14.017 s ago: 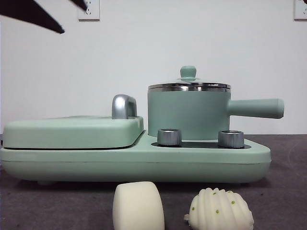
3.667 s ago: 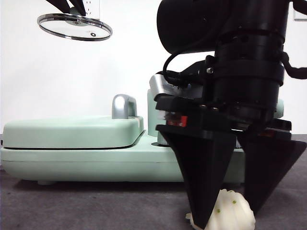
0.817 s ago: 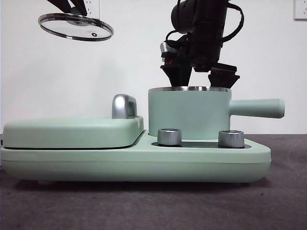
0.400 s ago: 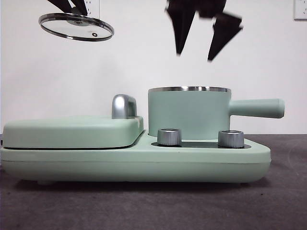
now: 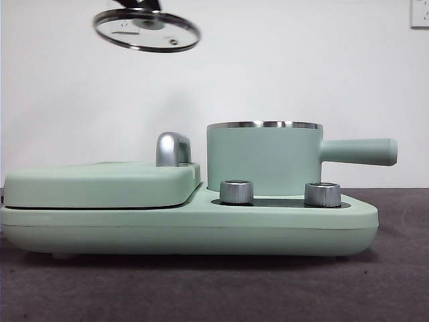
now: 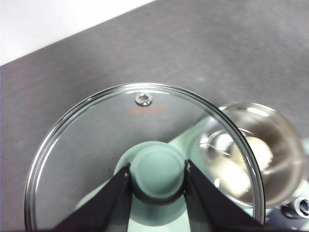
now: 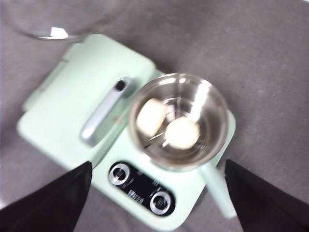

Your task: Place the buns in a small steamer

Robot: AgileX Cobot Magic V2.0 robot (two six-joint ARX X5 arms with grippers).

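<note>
Looks like a lab or test bench dressed up with kitchen gear, not an actual kitchen. There's a plain white wall [image 5: 301, 67] with a power outlet [image 5: 419, 13] at the top right corner, and a bare dark grey felt-like table [image 5: 201, 288] instead of a counter. The only homey thing is a mint-green breakfast cooker [image 5: 188, 221] sitting alone in the middle of the surface, with two chrome knobs [image 5: 236, 191] on its front edge.
</note>
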